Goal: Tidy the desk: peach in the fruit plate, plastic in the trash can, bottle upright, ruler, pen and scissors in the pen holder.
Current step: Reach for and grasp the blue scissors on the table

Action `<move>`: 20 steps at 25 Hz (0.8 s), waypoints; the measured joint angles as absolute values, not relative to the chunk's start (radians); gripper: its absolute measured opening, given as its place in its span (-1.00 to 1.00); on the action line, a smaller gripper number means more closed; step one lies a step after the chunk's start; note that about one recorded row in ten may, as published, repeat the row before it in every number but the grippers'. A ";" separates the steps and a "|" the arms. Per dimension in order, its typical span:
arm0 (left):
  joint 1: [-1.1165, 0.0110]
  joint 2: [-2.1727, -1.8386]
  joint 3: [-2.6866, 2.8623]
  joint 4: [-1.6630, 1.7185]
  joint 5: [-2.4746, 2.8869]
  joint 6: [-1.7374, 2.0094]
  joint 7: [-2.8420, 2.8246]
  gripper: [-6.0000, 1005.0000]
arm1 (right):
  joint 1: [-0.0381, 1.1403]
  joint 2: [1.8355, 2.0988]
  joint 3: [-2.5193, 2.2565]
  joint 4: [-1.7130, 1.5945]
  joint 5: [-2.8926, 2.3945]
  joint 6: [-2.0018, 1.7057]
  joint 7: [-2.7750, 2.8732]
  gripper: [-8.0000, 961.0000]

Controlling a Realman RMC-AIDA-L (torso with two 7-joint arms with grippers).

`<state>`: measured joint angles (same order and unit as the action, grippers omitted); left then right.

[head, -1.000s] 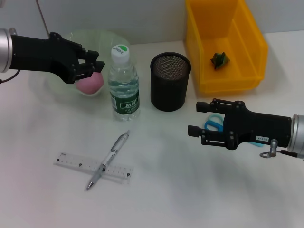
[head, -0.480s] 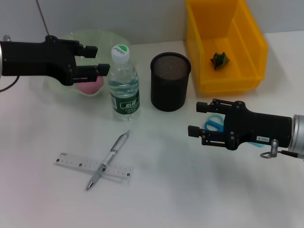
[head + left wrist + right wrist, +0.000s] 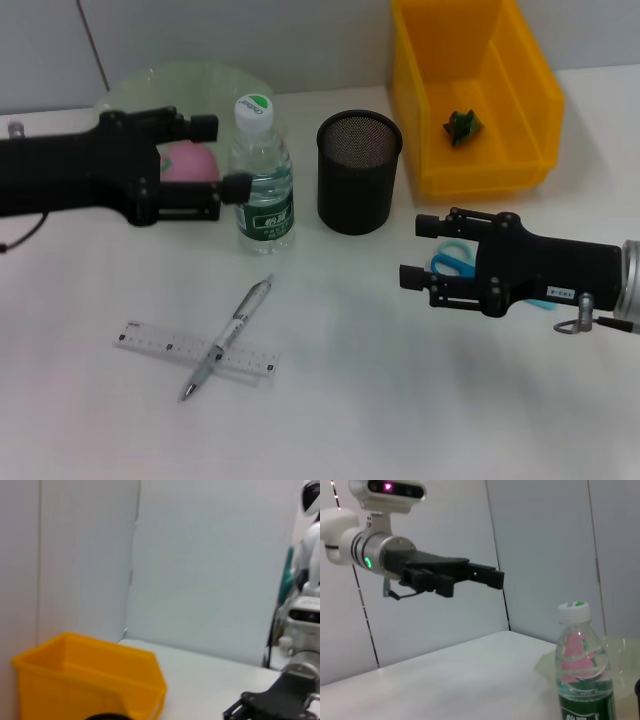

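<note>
The pink peach (image 3: pixel 188 161) lies in the pale green fruit plate (image 3: pixel 190 82). My left gripper (image 3: pixel 222 157) is open and empty, above the plate's near side and beside the upright water bottle (image 3: pixel 262 175); it also shows in the right wrist view (image 3: pixel 485 576). The pen (image 3: pixel 228 337) lies across the clear ruler (image 3: pixel 160 342) at the front left. The blue scissors (image 3: pixel 452 263) lie partly hidden under my open, empty right gripper (image 3: pixel 415 250). The black mesh pen holder (image 3: pixel 358 172) stands in the middle. The green plastic (image 3: pixel 461 124) lies in the yellow bin (image 3: pixel 520 90).
The bottle (image 3: pixel 577 675) stands close to the plate (image 3: pixel 620 652) in the right wrist view. The left wrist view shows the yellow bin (image 3: pixel 90 680) and the right arm (image 3: pixel 272 705). A grey wall runs behind the table.
My left gripper opened and the peach still lies in the plate. The gripper then drew nearer and to the right, beside the bottle. The right arm barely moved.
</note>
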<state>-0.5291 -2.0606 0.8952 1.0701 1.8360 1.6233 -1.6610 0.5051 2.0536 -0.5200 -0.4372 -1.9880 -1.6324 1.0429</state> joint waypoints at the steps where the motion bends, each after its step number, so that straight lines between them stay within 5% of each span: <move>1: -0.529 -2.061 0.895 1.070 1.836 1.623 -1.661 0.63 | 0.505 2.054 -0.520 -0.437 -1.988 -1.632 1.043 0.51; 20: -0.508 -2.070 0.888 0.493 1.706 1.616 -1.060 0.71 | 0.503 2.030 -0.531 -0.473 -1.996 -1.685 1.084 0.51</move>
<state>-0.5077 -2.0697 0.8879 0.4929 1.7057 1.6164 -1.0597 0.5032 2.0302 -0.5308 -0.4731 -1.9958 -1.6845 1.0842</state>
